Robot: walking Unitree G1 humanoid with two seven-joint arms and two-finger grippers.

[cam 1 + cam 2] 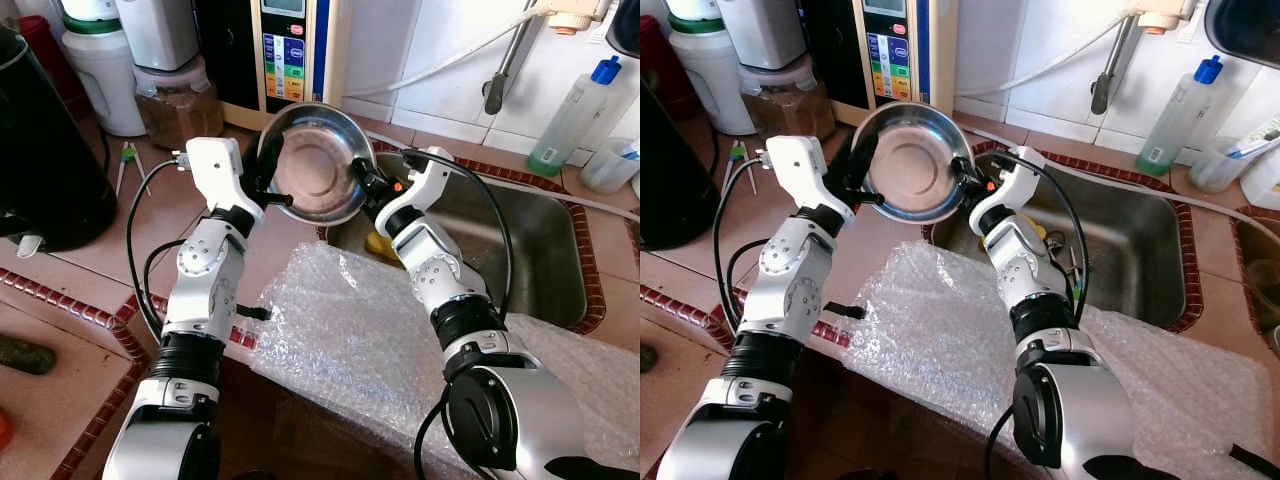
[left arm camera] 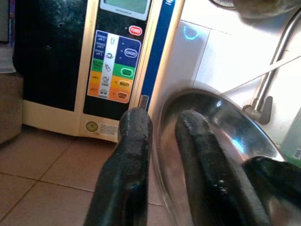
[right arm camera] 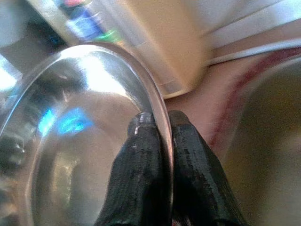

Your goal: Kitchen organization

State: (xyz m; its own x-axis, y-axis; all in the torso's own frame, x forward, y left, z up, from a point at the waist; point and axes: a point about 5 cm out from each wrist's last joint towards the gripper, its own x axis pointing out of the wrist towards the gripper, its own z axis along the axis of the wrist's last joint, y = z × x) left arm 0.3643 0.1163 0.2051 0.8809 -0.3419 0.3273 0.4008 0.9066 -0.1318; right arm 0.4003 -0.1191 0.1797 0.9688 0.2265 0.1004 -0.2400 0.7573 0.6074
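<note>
A round steel bowl [image 1: 318, 165] is held on edge above the tiled counter, just left of the sink, its hollow facing me. My right gripper [image 1: 358, 185] is shut on its right rim; in the right wrist view the two fingers [image 3: 141, 155] pinch the thin rim of the bowl [image 3: 84, 141]. My left gripper [image 1: 272, 195] is at the left rim. In the left wrist view its fingers [image 2: 134, 141] straddle the rim of the bowl [image 2: 221, 117] with a gap, so the left gripper [image 2: 164, 120] is open.
A bubble wrap sheet [image 1: 380, 330] covers the counter's front edge below the bowl. The steel sink [image 1: 540, 250] lies to the right, with a tap [image 1: 497, 85] behind. A water machine [image 1: 285, 50], a jar [image 1: 180, 100], a black appliance [image 1: 40, 150] and a bottle [image 1: 570, 120] line the back.
</note>
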